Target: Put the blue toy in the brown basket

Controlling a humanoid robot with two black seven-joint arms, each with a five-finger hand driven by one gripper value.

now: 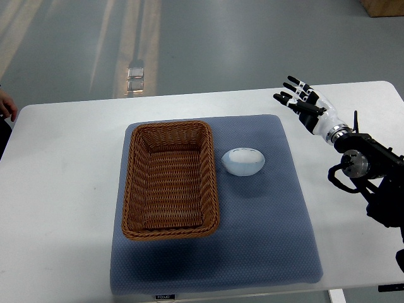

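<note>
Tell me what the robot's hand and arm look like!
The right hand has black fingers with white patches, on a white wrist with a silver ring. Behind it the arm is black and chunky, with a round silver joint and a looping black cable.

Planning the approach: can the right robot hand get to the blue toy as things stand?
Probably not. The right robot hand is open above the table's far right; but no blue toy is in sight, and the white bowl on the mat beside the brown basket may be hiding it.
</note>
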